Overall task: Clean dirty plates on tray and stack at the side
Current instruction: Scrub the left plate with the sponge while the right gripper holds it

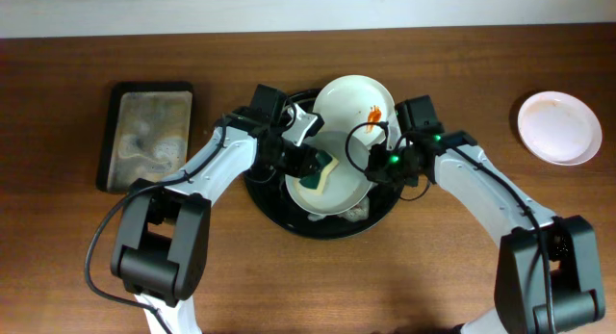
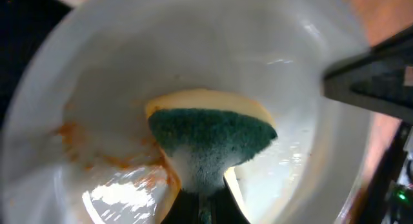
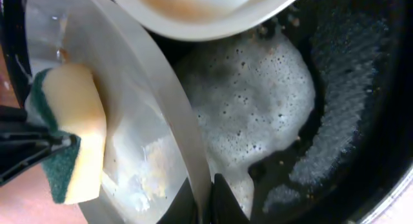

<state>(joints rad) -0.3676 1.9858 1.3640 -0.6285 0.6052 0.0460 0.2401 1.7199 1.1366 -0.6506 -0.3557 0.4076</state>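
Left gripper [image 2: 204,199]: jaws pinched tight on one sponge [image 2: 210,143], which is squeezed to a wedge. The sponge has two layers, a coarse dark-green scouring face and soft yellow foam behind. White suds cling where the green face enters the jaws.

The sponge presses on the inner face of the scrubbed plate [image 2: 193,50]. This plate is round, glossy, white, wet. Orange sauce streaks lie low on the left of the sponge in the left wrist view.

Right gripper [image 3: 210,199]: jaws closed narrow on the thin rim of the same plate [image 3: 161,114]. The plate is held tilted, one edge lifted off the tray floor. In the right wrist view the sponge [image 3: 71,140] rests on the plate's face, left of the gripped rim.

Beneath both grippers is the round tray [image 3: 361,88]: black, shallow, raised rim. Its floor carries a patch of white bubbly foam [image 3: 251,101] and thinner wet suds toward the rim.

Plates counted: three.
1. The scrubbed plate [image 1: 332,192], on the round tray [image 1: 268,201], between the left gripper [image 1: 308,167] and right gripper [image 1: 371,165].
2. The second plate [image 1: 351,105], on the far part of the tray, overlapping the first, with an orange-red smear near its right edge.
3. The third plate [image 1: 559,128], flat on the wooden table [image 1: 58,276], well apart to the right.

Trays counted: two. The rectangular tray [image 1: 149,134] is black, with a grey mottled wet film, at far left.
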